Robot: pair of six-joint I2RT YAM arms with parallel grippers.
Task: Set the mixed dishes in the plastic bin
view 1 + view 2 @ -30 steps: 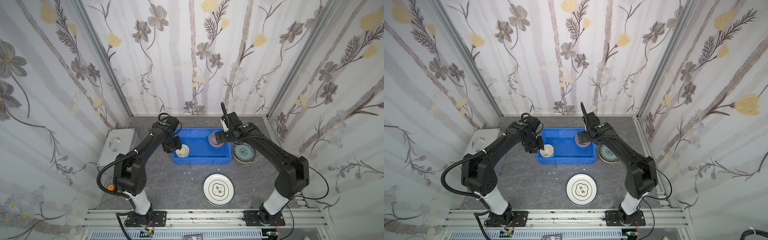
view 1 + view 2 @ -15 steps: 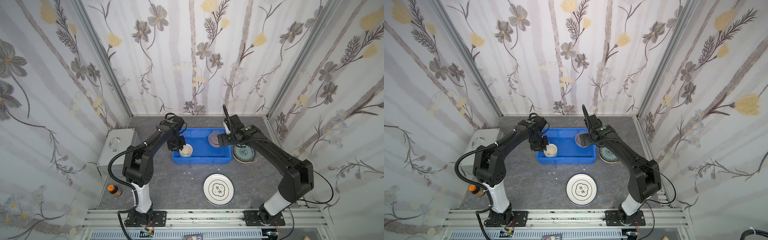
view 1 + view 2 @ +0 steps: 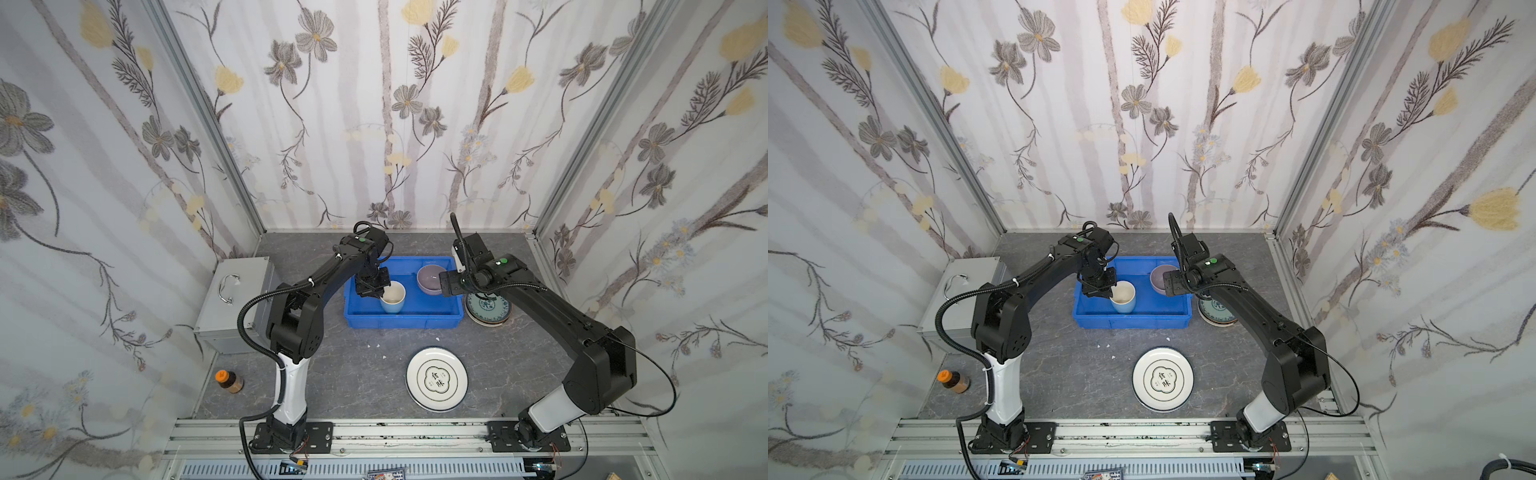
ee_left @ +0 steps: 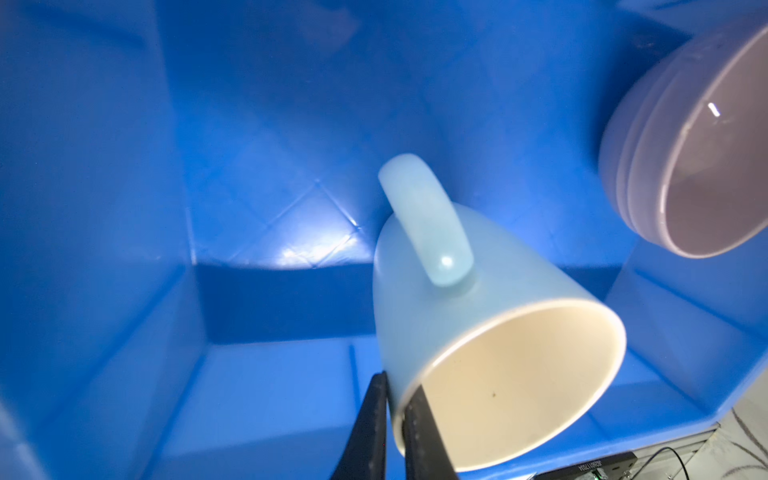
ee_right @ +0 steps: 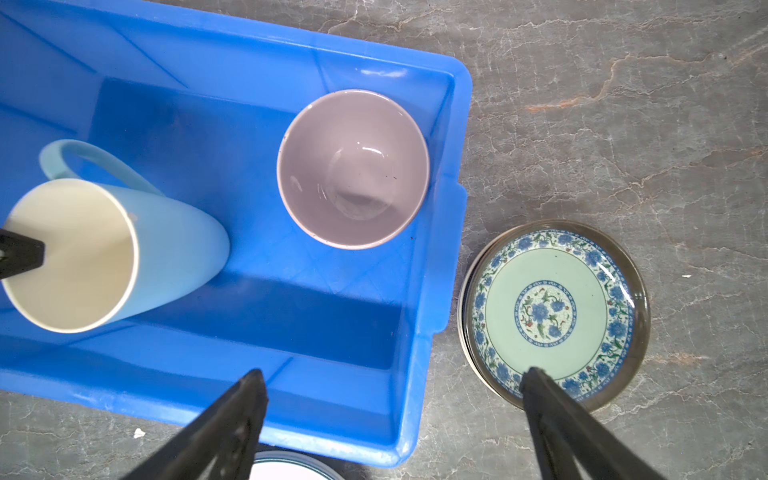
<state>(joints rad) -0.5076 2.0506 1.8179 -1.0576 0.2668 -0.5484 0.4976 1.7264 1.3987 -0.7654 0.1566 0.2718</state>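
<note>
Grey marbled stone-look surface [image 3: 353, 374] carries everything. Bright blue rectangular plastic bin [image 3: 403, 320] [image 3: 1129, 322] sits back-centre on it, between the two arms. Grey metal case with a handle [image 3: 237, 299] stands left of the bin, apart from it.

Round white plate with black characters in its middle [image 3: 436, 379] [image 3: 1163, 379] lies flat on the surface in front of the bin, apart from it. Round teal-patterned plate with a blue flower border [image 3: 490, 309] [image 5: 548, 311] tops a small stack just beside the bin's right end wall, outside the bin. The plates under it show only as edges.

Lilac ceramic bowl [image 3: 430, 279] [image 5: 353, 170] sits upright and empty inside the bin, right half, near the back corner. Pale blue ceramic mug with cream inside [image 3: 392, 297] [image 4: 478, 332] is inside the bin, left half, mouth up, handle turned away from the bowl. Cannot tell if its base rests on the bin floor.

Left hand [image 3: 380, 291] [image 4: 392, 415] is clamped on the mug's rim, one finger inside and one outside the wall. Right hand [image 3: 446, 286] [image 5: 395, 372] has its fingers spread wide and holds nothing. It hangs over the bin's right end, one fingertip above the bin wall, one above the teal-patterned plate.

Small brown bottle with an orange cap [image 3: 229, 380] [image 3: 953, 381] stands upright front-left, well apart from the dishes.
</note>
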